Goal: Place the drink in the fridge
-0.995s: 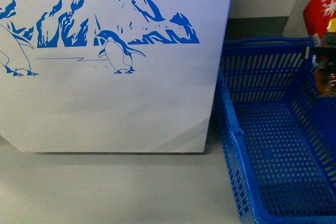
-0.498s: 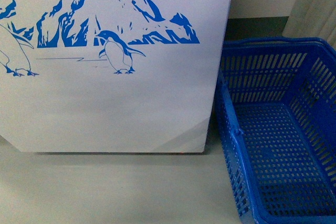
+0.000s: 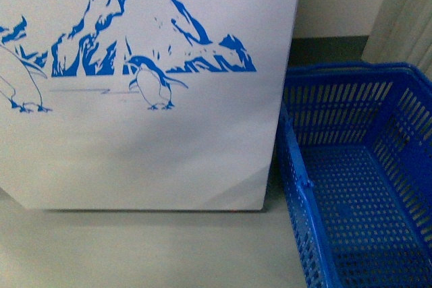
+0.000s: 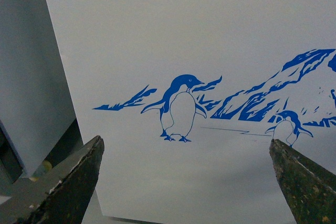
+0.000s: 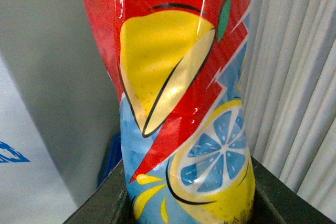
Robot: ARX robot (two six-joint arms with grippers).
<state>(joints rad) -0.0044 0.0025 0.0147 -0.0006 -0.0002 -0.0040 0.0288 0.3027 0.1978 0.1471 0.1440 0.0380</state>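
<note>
The fridge is a large white chest with a blue penguin-and-mountain picture; its front wall fills the left of the front view and also the left wrist view. My left gripper is open and empty, its two dark fingertips spread wide, facing the fridge wall. My right gripper is shut on the drink, whose red, yellow and blue label fills the right wrist view. The drink's cap is out of view. Neither gripper shows in the front view.
A blue plastic basket stands on the grey floor right of the fridge, close against its corner. A pale curtain hangs behind the basket and also shows in the right wrist view. A grey wall stands behind the drink.
The drink, at the front view's right edge a second ago, has left that view. The front view has shifted slightly, with fridge and basket sitting lower in frame.
</note>
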